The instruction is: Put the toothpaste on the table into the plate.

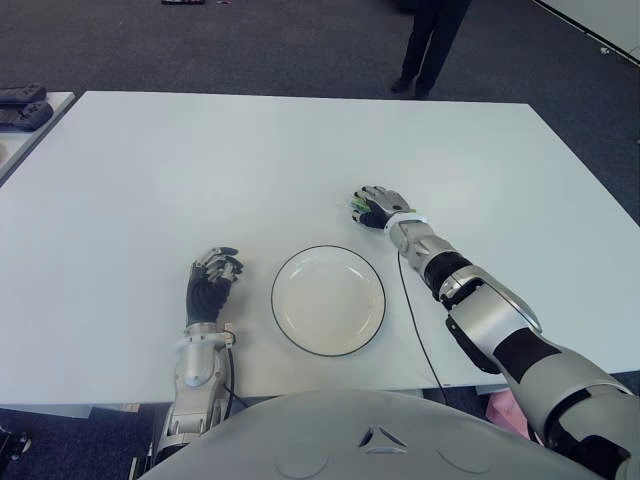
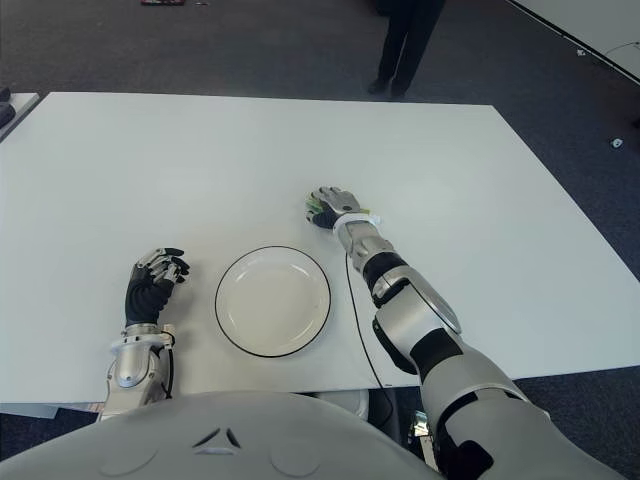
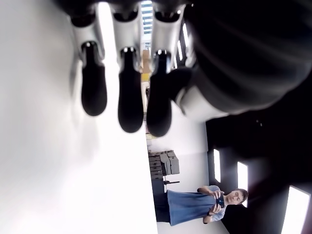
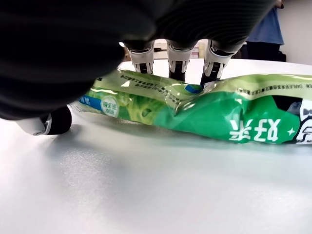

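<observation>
— Where is the toothpaste to be found?

— It is seen lying flat on the white table, beyond the plate and toward the robot's right, well outside the rim. In the right wrist view a green tube with white lettering is shown resting on the tabletop.

— And is it held?

— The right hand is laid over it. Three fingers are pressed down on the far side of the tube, and a rounded dark tip is seen on the table at the near side, by the tube's end. The fingers are spread open over the tube, and it is not lifted — it is still borne by the table. In the eye views only a sliver of green is visible under the palm.

— What of the other hand?

— The left hand is shown on the left side of the plate, apart from it. Its fingers are loosely bent, and nothing is held in them.

— Is anything contained in the plate?

— Only its bare white inside, ringed by a dark rim, can be seen. A person is seen standing beyond the far edge of the table.
</observation>
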Controlling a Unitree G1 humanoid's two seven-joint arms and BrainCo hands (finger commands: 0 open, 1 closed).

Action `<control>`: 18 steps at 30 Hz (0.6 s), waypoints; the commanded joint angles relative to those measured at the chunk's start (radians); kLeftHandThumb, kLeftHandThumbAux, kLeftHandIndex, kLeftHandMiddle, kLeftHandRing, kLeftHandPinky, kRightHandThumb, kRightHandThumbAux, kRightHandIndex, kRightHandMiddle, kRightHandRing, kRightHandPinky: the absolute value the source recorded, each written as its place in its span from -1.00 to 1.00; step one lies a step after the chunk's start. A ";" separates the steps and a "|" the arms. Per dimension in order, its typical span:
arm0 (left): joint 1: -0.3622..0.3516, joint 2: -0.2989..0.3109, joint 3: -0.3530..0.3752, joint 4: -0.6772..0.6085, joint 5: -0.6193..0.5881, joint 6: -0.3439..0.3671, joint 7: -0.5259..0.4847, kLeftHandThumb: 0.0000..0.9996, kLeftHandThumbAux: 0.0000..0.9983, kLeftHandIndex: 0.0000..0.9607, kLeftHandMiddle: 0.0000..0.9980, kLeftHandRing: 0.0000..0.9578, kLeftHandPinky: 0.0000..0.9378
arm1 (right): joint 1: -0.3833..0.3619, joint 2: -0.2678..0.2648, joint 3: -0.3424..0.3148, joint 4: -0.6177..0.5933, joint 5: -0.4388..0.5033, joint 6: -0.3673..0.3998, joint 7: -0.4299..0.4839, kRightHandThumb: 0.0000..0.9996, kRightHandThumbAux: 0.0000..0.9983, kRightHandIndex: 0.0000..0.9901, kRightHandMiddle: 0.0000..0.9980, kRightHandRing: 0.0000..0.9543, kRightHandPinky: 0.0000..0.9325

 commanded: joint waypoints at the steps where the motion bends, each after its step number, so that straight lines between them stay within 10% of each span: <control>1: 0.009 0.003 0.007 -0.002 -0.004 0.030 -0.004 0.41 0.44 -0.10 0.13 0.17 0.19 | 0.125 0.031 0.002 0.083 0.002 0.059 -0.059 0.23 -0.32 -1.00 -1.00 -1.00 -1.00; 9: 0.009 0.006 0.010 -0.005 -0.009 0.037 -0.010 0.41 0.44 -0.10 0.13 0.16 0.18 | 0.153 0.038 -0.031 0.103 0.036 0.016 -0.206 0.33 -0.08 -0.96 -0.90 -0.90 -0.73; 18: 0.007 0.014 0.012 -0.001 -0.010 0.040 -0.011 0.41 0.44 -0.10 0.13 0.15 0.16 | 0.142 0.023 -0.026 0.087 0.030 -0.033 -0.256 0.58 0.07 -0.39 -0.18 -0.09 -0.05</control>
